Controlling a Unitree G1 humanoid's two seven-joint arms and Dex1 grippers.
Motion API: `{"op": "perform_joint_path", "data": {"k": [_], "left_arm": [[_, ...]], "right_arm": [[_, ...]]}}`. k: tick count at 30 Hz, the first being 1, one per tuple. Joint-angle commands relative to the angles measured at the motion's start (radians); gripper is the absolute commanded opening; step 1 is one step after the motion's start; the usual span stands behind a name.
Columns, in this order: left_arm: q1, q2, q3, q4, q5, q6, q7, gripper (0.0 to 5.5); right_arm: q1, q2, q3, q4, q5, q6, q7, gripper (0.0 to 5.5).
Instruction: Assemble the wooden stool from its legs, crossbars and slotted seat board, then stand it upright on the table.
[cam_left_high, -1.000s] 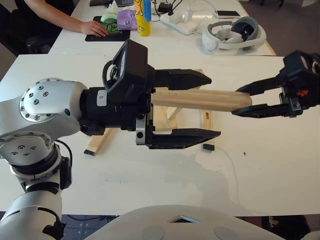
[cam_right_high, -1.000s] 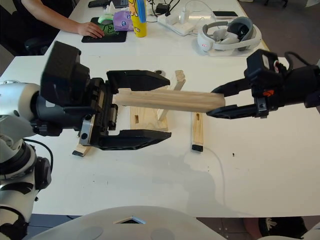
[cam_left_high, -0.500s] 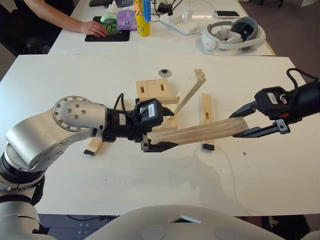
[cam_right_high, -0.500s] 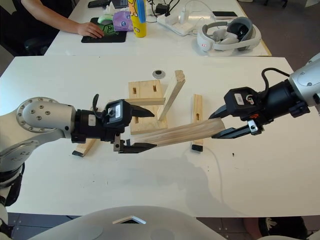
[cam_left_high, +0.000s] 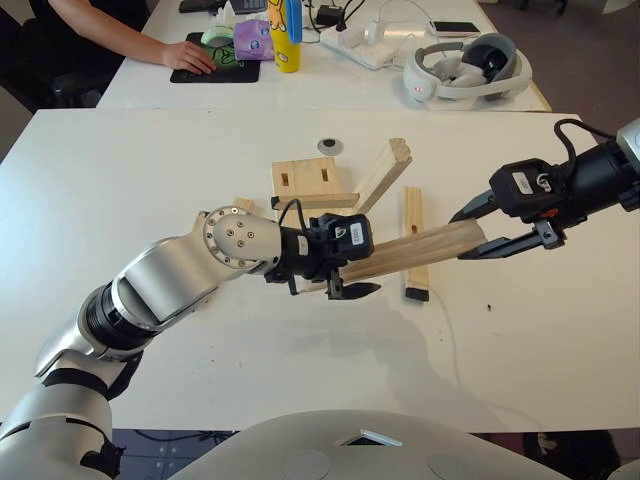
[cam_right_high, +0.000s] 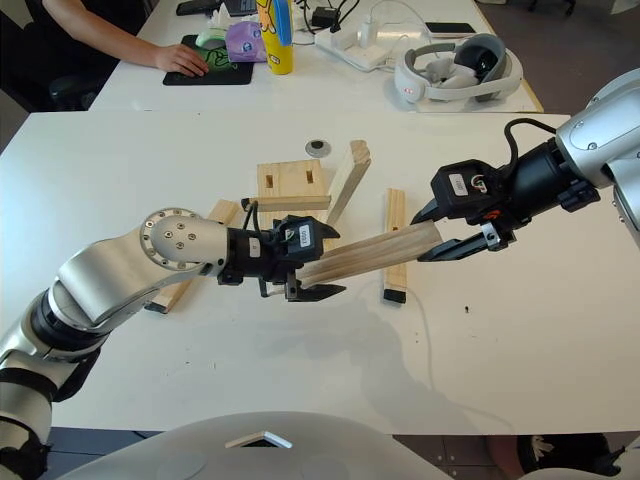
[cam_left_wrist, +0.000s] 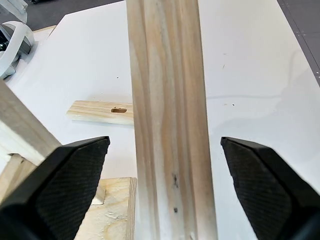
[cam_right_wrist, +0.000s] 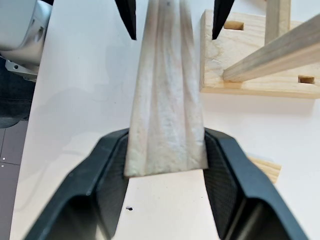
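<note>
Above the tabletop (cam_left_high: 120, 170), the right tool (cam_left_high: 460, 237) clamps one end of the leg (cam_left_high: 415, 250) — the left tool (cam_left_high: 372, 262) spreads wide around the other end, seemingly untouching — just beside the seat board (cam_left_high: 305, 180).

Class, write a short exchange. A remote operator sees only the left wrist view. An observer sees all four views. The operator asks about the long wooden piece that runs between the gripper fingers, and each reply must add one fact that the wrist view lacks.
Operator: My left gripper is open around this long wooden piece, with a gap on each side. What is holding it?
Observer: The right gripper is shut on its far end.
Operator: Is the piece lying on the table?
Observer: It seems not. In the head views it looks lifted, with its shadow on the table beneath it.
</note>
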Motion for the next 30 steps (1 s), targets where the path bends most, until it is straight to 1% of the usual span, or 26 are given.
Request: {"op": "perform_joint_path", "data": {"k": [1,7,15,23,30], "left_arm": [[-0.016,-0.004,-0.001,-0.004,0.027,0.017,-0.009,4.13],[0.019,0.012,-0.002,0.029,0.066,-0.015,-0.025,4.13],[0.073,0.011,-0.01,0.059,0.117,-0.046,-0.039,4.13],[0.1,-0.038,-0.004,0.089,0.149,-0.078,-0.033,4.13],[0.107,-0.072,0.004,0.113,0.171,-0.105,-0.033,4.13]], "right_arm": [[-0.032,0.007,0.005,0.009,-0.01,-0.01,0.003,2.01],[-0.061,0.002,-0.008,-0.006,0.033,-0.001,0.002,2.01],[-0.171,0.013,-0.004,0.007,0.127,0.032,0.003,2.01],[-0.231,0.042,-0.018,-0.005,0.232,0.108,0.002,2.01],[-0.236,0.079,-0.049,-0.021,0.259,0.166,0.002,2.01]]}}
